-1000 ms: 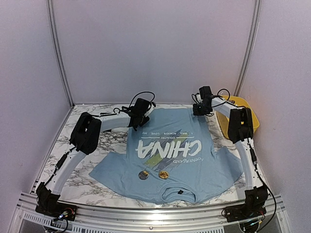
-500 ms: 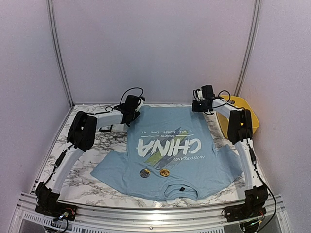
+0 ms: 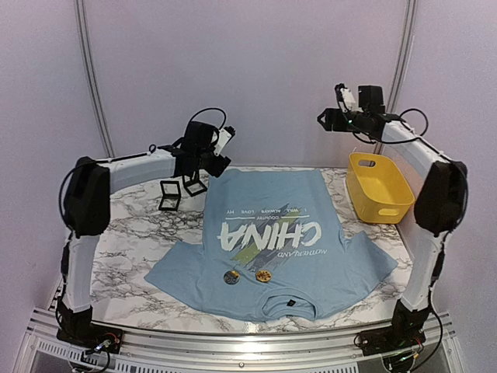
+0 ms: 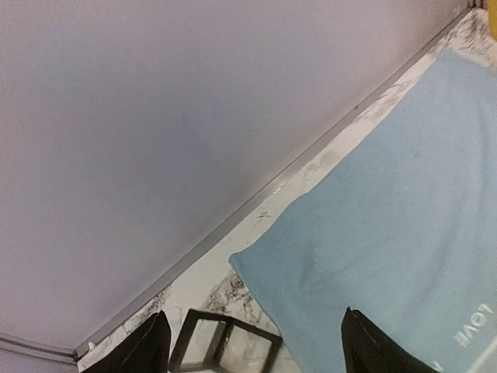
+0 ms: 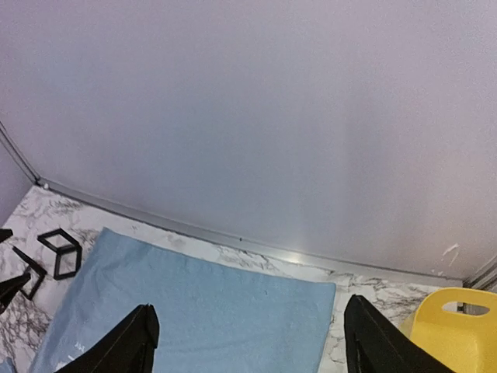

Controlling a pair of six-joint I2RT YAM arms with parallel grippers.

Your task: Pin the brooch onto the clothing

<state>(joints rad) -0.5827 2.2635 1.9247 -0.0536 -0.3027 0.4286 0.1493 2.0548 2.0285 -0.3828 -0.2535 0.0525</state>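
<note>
The clothing [image 3: 272,241], a light blue T-shirt with white "CHINA" lettering, lies flat on the marble table, collar toward the near edge. Two round brooches rest on its chest near the collar, a dark one [image 3: 230,277] and a gold one [image 3: 263,276]. My left gripper [image 3: 208,162] hovers open above the shirt's far left corner [image 4: 373,233], with nothing between its fingers [image 4: 147,351]. High over the far right corner, my right gripper [image 3: 330,119] is open and empty too, and the shirt's hem [image 5: 202,303] shows below its fingers [image 5: 128,348].
A yellow bin [image 3: 379,186] stands at the back right [image 5: 458,326]. Two small black frame stands [image 3: 169,194] sit on the marble left of the shirt [image 4: 225,348] [image 5: 58,252]. Walls close in the table at the back and sides.
Both grippers have let go of the shirt's far hem, opened and risen well above the table. The hem now lies spread flat, a little farther back.
</note>
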